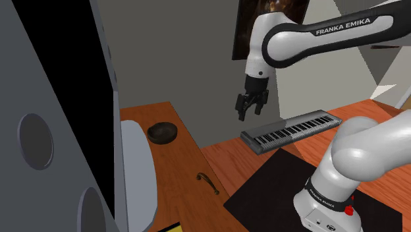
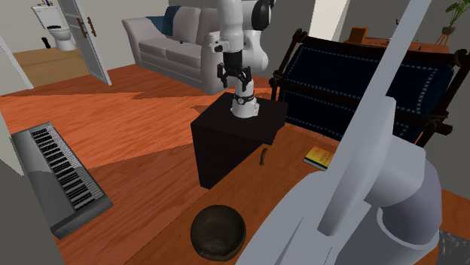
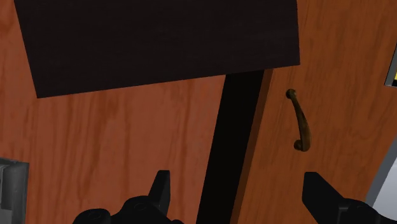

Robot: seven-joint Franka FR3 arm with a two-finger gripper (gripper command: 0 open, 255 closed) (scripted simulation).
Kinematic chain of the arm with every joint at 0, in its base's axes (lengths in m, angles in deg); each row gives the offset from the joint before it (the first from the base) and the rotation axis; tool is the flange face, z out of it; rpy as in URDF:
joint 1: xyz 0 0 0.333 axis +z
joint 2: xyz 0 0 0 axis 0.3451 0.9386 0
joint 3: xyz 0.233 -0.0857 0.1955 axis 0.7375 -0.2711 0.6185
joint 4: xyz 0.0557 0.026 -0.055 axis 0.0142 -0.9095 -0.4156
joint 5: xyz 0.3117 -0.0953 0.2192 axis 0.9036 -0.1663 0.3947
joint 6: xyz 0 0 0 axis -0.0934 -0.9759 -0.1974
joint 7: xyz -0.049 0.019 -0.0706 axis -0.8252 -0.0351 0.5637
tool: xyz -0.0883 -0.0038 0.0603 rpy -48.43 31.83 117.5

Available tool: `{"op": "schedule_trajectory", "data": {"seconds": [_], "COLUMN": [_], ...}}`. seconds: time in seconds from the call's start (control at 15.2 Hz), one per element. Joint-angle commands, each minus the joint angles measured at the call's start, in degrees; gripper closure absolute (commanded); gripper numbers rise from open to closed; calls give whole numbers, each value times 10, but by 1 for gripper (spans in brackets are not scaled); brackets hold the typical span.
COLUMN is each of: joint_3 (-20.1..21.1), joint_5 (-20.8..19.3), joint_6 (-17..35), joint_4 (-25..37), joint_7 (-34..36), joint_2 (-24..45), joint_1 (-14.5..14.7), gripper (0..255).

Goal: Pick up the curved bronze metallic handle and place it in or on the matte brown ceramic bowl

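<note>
One handle (image 3: 299, 121) below parted jaws, well apart.

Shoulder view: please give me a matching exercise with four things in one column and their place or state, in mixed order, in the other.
Things:
1. handle
2. bowl
3. keyboard
4. gripper

Place or state:
a. on the floor
b. open, in the air
c. on the table, nearer the stand
d. on the table, farther from the stand

Pairs: 1-c, 2-d, 3-a, 4-b
</note>
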Motion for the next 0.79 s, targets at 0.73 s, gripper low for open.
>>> {"op": "schedule_trajectory", "data": {"seconds": [0.73], "joint_3": [145], "joint_5": [13], "joint_6": [282], "joint_4": [-51], "joint_7": [107], "joint_2": [207], "joint_1": [49], "gripper": [0]}}
